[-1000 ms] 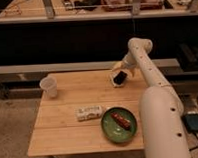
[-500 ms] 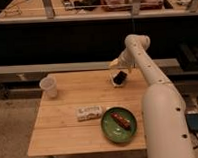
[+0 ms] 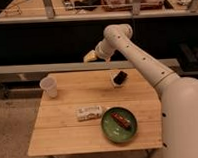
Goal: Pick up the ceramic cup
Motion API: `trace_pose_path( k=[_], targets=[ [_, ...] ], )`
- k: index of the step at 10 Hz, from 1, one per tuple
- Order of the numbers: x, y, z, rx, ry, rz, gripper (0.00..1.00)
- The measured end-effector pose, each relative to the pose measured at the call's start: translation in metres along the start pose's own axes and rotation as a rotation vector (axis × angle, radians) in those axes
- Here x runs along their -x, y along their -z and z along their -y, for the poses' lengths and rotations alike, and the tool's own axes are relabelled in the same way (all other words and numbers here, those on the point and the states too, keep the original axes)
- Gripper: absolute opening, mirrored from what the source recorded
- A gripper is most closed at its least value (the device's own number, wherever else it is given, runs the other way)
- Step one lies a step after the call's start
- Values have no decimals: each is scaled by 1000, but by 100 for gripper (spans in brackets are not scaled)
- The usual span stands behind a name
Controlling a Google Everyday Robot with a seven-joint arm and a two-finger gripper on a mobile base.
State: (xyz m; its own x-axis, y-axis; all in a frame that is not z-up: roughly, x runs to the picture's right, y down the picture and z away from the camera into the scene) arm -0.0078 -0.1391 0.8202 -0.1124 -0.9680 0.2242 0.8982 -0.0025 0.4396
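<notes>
The ceramic cup is a small whitish tapered cup standing upright near the far left corner of the wooden table. My gripper has a yellowish tip and hangs above the table's back edge, to the right of the cup and well apart from it. The white arm reaches to it from the lower right. Nothing shows in the gripper.
A small black-and-white object sits at the back right of the table. A green plate with a brown food piece is at the front right. A white packet lies mid-table. A dark shelf unit stands behind.
My gripper has moved left, away from the black-and-white object and toward the cup's side of the table. The cup, plate and packet have not moved on the table.
</notes>
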Motion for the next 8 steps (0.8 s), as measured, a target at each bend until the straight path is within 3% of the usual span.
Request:
trace_pose_path(
  k=[2, 5, 6, 8],
  targets=[
    [0, 9, 27, -21, 49, -18, 80],
    [1, 10, 37, -41, 66, -16, 80],
    [0, 9, 63, -71, 105, -14, 80],
    [3, 0, 136, -156, 205, -5, 80]
  ],
)
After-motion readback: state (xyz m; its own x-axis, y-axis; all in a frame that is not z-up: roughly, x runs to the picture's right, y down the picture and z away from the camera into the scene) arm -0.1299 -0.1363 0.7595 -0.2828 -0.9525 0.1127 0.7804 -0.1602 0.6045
